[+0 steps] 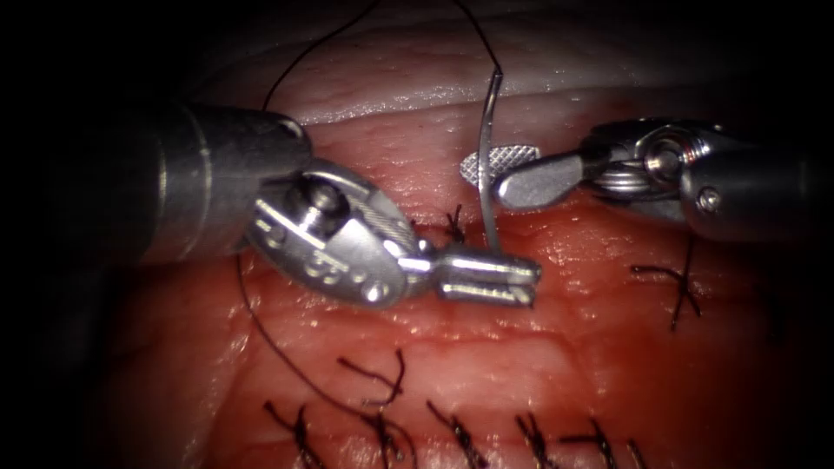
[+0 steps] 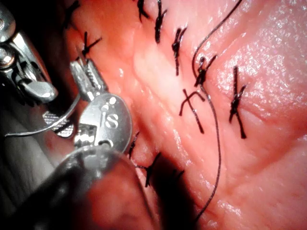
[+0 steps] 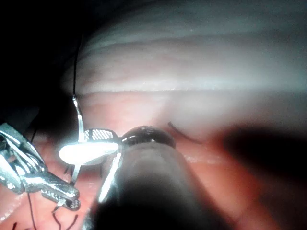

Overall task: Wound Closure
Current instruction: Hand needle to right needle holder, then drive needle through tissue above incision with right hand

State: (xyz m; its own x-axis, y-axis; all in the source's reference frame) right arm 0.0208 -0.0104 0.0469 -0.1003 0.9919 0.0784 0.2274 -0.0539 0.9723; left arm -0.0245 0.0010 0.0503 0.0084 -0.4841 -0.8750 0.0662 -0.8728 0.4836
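My right tool (image 1: 480,178) comes in from the right, its jaws open around the curved needle (image 1: 480,130) about midway along the curve. The needle stands nearly upright above the tissue (image 1: 608,365). Its thread (image 1: 476,26) leaves the upper end. The needle's lower end drops behind the upper jaw of my left tool (image 1: 532,282), so I cannot tell whether the point is in the tissue. The left jaws lie shut on the needle near its lower end. In the left wrist view the needle (image 2: 62,119) curves into the left jaws (image 2: 76,67). The right wrist view shows the needle (image 3: 79,120) crossing the right jaws (image 3: 76,143).
Several tied stitches with cut ends (image 1: 452,430) run along the near tissue, with others at the right (image 1: 679,291) and by the needle (image 1: 453,224). A long thread strand (image 1: 269,343) passes behind the left tool's shaft and over the stitches. Red fluid wets the tissue.
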